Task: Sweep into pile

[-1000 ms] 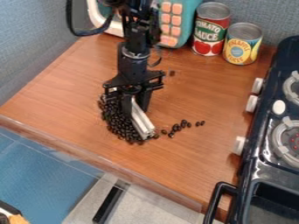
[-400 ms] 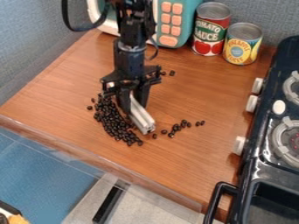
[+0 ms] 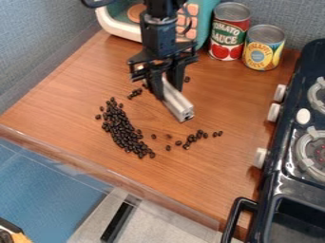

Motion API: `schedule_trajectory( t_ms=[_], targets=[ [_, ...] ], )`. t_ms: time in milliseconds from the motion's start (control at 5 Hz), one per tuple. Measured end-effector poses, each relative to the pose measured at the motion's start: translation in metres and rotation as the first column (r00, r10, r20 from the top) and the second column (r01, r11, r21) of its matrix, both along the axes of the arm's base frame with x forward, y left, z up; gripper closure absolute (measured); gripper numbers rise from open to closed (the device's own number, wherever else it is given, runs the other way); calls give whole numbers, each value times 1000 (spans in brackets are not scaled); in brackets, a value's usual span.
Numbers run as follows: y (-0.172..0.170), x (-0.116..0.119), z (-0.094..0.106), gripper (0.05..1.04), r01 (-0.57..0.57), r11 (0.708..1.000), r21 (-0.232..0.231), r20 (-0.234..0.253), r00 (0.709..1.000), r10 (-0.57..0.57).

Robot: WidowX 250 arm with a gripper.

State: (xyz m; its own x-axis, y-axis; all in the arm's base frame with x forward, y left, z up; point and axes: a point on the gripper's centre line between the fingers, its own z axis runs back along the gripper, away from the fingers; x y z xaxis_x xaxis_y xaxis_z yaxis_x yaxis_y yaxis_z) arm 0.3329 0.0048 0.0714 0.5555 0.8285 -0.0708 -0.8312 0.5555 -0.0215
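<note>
The black gripper [image 3: 166, 85] hangs over the upper middle of the wooden counter, shut on a silver metal bar [image 3: 176, 103] that slants down to the right. A curved pile of dark beans [image 3: 125, 132] lies left of the bar's lower end. More beans [image 3: 193, 137] form a loose line below and right of the bar. A few beans [image 3: 135, 93] are left of the gripper, and single ones lie between the pile and the line. One more is just right of the gripper.
Behind the gripper stands a teal toy microwave [image 3: 206, 29]. A tomato can [image 3: 230, 31] and a pineapple can [image 3: 263, 47] stand at the back right. The toy stove [image 3: 270, 163] borders the wooden counter [image 3: 82, 92] on the right.
The gripper and bar have moved away from the pile, up and to the right. Beans left of the gripper have come into sight, and the pile stands uncovered.
</note>
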Motion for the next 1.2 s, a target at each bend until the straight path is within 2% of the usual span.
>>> schedule_trajectory(
  t_ms=[200, 400, 800, 1000, 1200],
  targets=[
    [-9, 16, 12, 716, -5, 1000, -7, 27, 1000, 5],
    [-16, 39, -9, 716, -24, 1000, -5, 12, 1000, 24],
    [-13, 83, -29, 716, -88, 996, 28, 18, 996, 88],
    [-18, 97, -27, 716, -100, 995, 25, 28, 995, 99],
    [-22, 106, -36, 716, -96, 995, 33, 22, 995, 96]
  ],
)
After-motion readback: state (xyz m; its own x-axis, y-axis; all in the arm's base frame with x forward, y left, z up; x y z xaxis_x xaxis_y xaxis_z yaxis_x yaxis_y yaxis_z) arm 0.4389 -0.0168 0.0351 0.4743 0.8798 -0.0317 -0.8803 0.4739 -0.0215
